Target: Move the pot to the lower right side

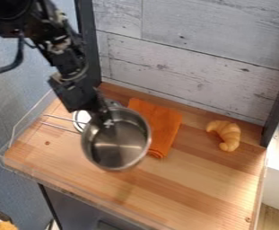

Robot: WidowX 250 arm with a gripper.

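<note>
The black gripper hangs down from the upper left and is shut on the pot's upper left rim, with a fingertip showing inside the wall. The round metal pot has its opening facing the camera, left of the middle of the wooden surface. It appears held above the board, with a faint dark patch on the wood below it. Thin wire handles stick out at its left; whether they belong to the pot cannot be told.
An orange cloth lies right beside the pot, partly behind it. A croissant sits at the right. A shiny round metal item shows behind the pot's upper left. The wooden surface has a clear raised edging at the left and front.
</note>
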